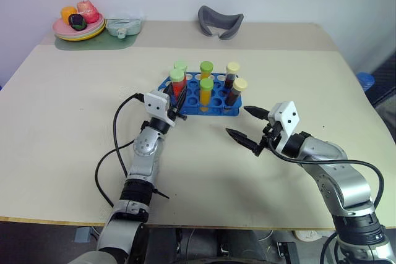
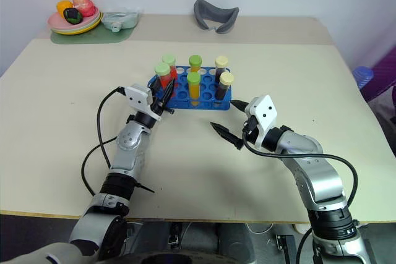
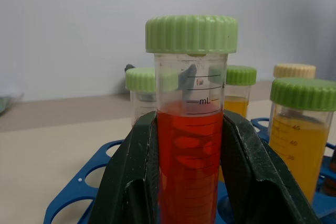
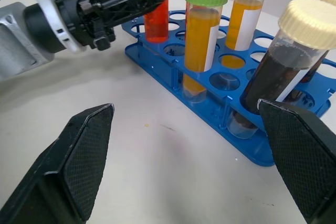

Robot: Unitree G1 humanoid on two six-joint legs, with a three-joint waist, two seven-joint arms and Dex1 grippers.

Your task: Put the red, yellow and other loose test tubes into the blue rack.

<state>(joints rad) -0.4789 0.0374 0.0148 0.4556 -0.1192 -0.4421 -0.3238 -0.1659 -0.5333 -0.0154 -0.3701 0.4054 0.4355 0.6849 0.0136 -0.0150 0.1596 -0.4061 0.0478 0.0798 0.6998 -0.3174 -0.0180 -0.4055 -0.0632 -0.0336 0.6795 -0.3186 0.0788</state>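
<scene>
Left gripper: the left gripper (image 1: 176, 100) is clamped on the green-capped clear plastic test tube of red liquid (image 3: 190, 129), one black finger on each side of its lower body, at the near-left corner of the rack, centre of the head views.
Right gripper: the right gripper (image 1: 246, 123) holds nothing, its two black fingers spread wide, hovering above the table at centre right, just in front of the rack's right end.
Blue rack: the blue plastic rack with round holes (image 1: 218, 107) sits at the middle of the table. It holds a second green-capped tube (image 1: 180, 67), two green-capped tubes of orange-yellow liquid (image 4: 203, 35) and two cream-capped tubes of dark liquid (image 4: 286, 59), all upright except the nearer cream-capped one, which leans to the right.
Step in hand: seating the red tube in a hole at the rack's left end, by my reading. I cannot tell whether its tip has entered the hole.
Doing it well: keep the tube upright and centred on the hole, lower until the rack carries it, then part the fingers and back away without knocking the neighbouring caps.
Loose tubes: none visible lying on the table, so this looks like the last one.
Table: a pale beige table (image 1: 74, 128), mostly bare.
Far edge: stacked plates with toy food (image 1: 79, 23) at upper left, and a grey curved object (image 1: 219, 21) at upper centre.
Room: a plain light wall behind.
</scene>
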